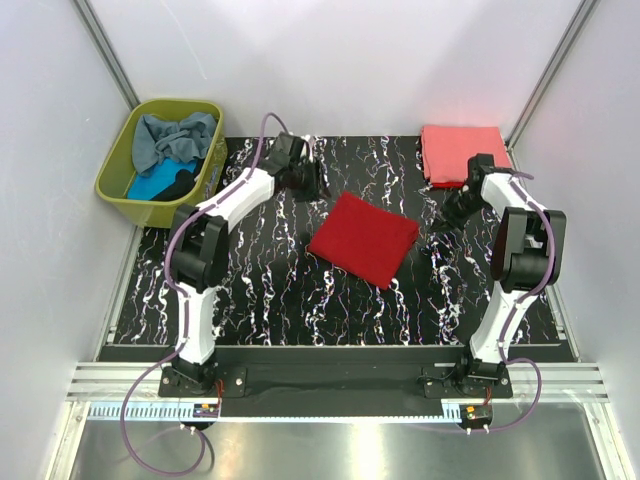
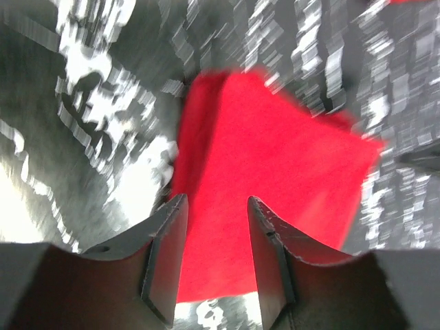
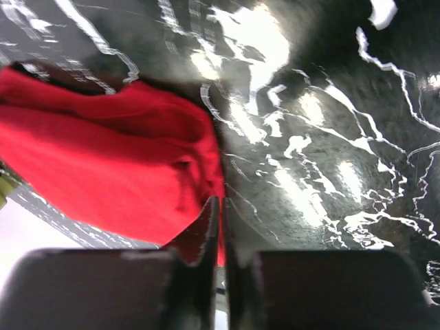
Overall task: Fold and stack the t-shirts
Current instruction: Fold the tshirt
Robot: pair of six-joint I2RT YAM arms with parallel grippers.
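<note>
**A:** Start at the claws. Left one?

**B:** The left gripper is released. Its 2 fingers stand apart with a clear gap and nothing between them. It hangs over the far-left part of the table, near the far corner of the dark red t-shirt but apart from it.

**A:** And the right?

**B:** The right gripper is all but clenched, with only a thin slit between its fingers and no cloth pinched that I can see. It points down at bare table just beside the shirt's right corner, not touching it.

**A:** Edges? Room to move?

**B:** The dark red shirt is folded into a square and lies flat mid-table, turned like a diamond. Bare surface shows on all 4 sides. The right wrist view shows a rumpled fold along 1 edge. The coral-pink t-shirt lies folded in the far-right corner, well apart, just behind the right wrist.

**A:** Arm poses?

**B:** The left arm bends at a raised elbow on the left, and its forearm reaches far and inward. The right arm stands tall at the right edge with its wrist bent back toward the centre.

**A:** Surroundings?

**B:** The tabletop is glossy black with white veins, and pale walls close 3 sides. An olive-green basket in the far-left corner holds crumpled grey-blue, turquoise and black shirts.
</note>
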